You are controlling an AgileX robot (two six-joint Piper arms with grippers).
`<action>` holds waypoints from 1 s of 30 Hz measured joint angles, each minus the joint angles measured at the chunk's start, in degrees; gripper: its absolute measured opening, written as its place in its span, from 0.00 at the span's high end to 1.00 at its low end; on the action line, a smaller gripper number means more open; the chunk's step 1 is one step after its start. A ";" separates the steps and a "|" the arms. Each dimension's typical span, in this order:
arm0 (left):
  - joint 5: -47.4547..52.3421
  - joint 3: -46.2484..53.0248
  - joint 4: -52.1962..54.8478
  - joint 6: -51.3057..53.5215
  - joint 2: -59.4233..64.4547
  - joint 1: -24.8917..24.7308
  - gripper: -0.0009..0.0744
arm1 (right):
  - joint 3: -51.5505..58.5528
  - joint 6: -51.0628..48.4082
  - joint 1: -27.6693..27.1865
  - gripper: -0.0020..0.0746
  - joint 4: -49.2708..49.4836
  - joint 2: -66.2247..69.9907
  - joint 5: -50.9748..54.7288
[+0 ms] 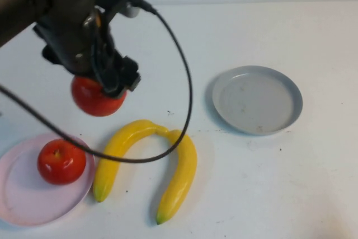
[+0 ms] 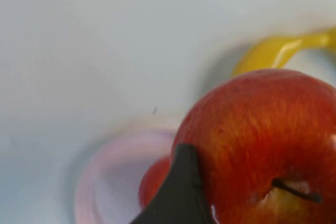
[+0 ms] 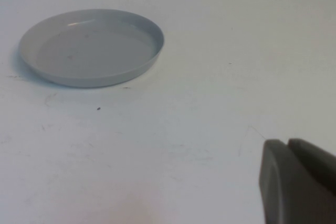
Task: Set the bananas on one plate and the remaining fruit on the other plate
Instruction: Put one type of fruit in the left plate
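My left gripper [image 1: 105,85] is shut on a red apple [image 1: 95,98] and holds it above the table, behind the pale pink plate [image 1: 22,208]. The held apple fills the lower right of the left wrist view [image 2: 262,129], with one dark finger [image 2: 178,192] against it. A second red apple [image 1: 61,162] sits on the pink plate. Two yellow bananas [image 1: 120,148] [image 1: 180,176] lie on the table right of that plate, their upper ends touching. The grey-blue plate [image 1: 282,82] is empty at the right. My right gripper [image 3: 298,174] is shut and empty, low over bare table near the grey-blue plate [image 3: 142,61].
A black cable [image 1: 187,82] loops from the left arm down across the bananas. The white table [image 1: 268,183] extends in front of the grey-blue plate.
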 joint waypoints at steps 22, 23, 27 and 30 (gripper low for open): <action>-1.29 35.44 2.71 -2.66 -18.43 12.63 0.22 | 0.00 0.00 0.00 1.00 0.00 0.00 0.00; -2.08 36.51 3.10 -2.66 -18.43 12.63 0.22 | 0.00 0.00 0.00 1.00 0.00 0.00 0.00; -7.04 39.40 3.65 -2.86 -18.43 14.39 0.22 | 0.00 0.00 0.00 1.00 0.00 0.00 0.00; -10.79 41.25 3.55 -2.86 -18.43 16.73 0.22 | 0.00 0.00 0.00 1.00 0.00 0.00 0.00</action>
